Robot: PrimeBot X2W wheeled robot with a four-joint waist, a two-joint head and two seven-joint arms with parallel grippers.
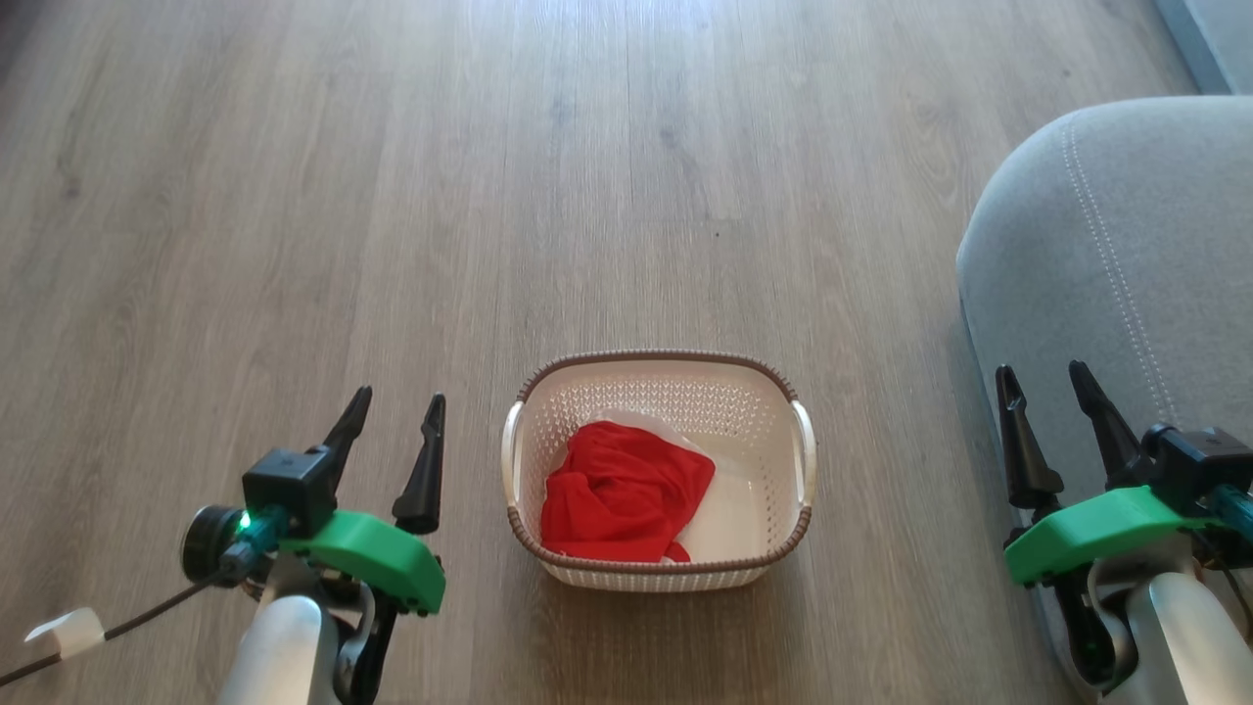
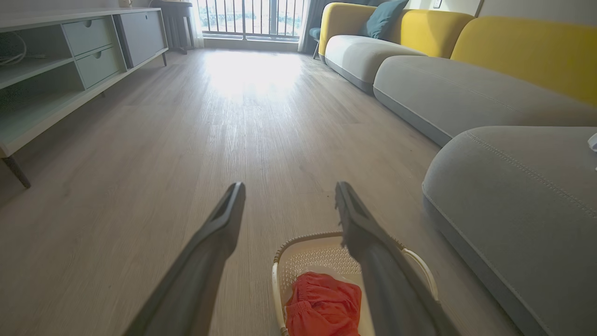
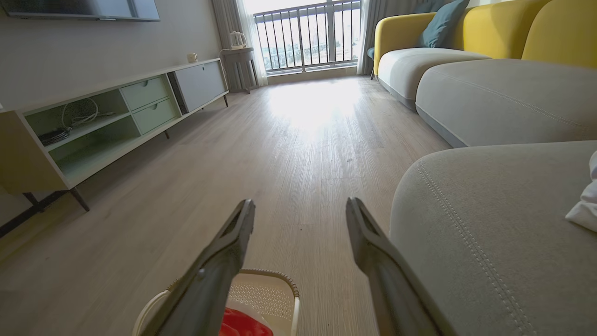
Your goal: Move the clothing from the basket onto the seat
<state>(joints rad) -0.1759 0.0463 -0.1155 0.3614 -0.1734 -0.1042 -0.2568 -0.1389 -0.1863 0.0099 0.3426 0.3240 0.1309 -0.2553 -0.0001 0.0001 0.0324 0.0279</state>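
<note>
Pale forearms carry green mounts, 2 dark fingers each (cable perhaps taped).

floor: pale wood | cabinet: low, green-drawered | window: railed (sun glare)

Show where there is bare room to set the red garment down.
Bare: the grey fabric sofa cushion, from its stitched edge to the white cloth; the wood floor beyond the cream perforated basket. Crowded: inside the basket, around the red clothing.

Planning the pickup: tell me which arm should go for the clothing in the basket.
Left, probably. The left gripper, open, stands nearer the basket, and the clothing is bunched on that side. The right gripper is farther off, by the seat.
</note>
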